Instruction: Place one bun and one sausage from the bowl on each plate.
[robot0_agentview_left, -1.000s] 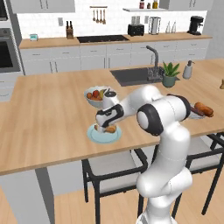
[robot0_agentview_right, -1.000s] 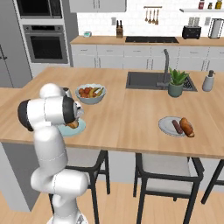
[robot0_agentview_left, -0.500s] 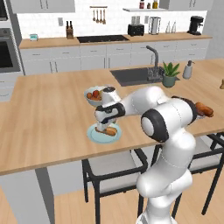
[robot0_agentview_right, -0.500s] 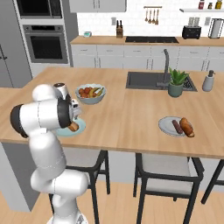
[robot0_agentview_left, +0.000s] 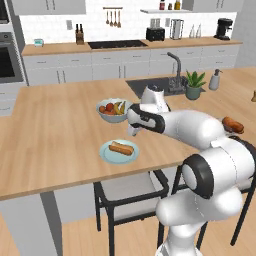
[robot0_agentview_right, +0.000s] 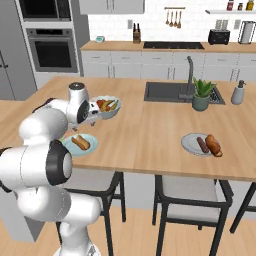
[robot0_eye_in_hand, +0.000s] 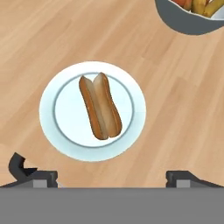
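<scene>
Wood counter (robot0_eye_in_hand: 52, 39), bun (robot0_eye_in_hand: 99, 106) on plate (robot0_eye_in_hand: 57, 131) below hand (robot0_eye_in_hand: 103, 175)

Matt pale wood-grain counter (robot0_eye_in_hand: 39, 39), smooth glazed-looking near plate (robot0_eye_in_hand: 57, 127), glossy browned bun (robot0_eye_in_hand: 99, 106), smooth grey fruit bowl (robot0_eye_in_hand: 183, 24).

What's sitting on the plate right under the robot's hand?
A split bun lies on the near plate, nothing else beside it. No sausage sits inside the bun.

Near plate (robot0_eye_in_hand: 50, 120) bears one split bun (robot0_eye_in_hand: 99, 106) (lying flat, no sausage).
</scene>
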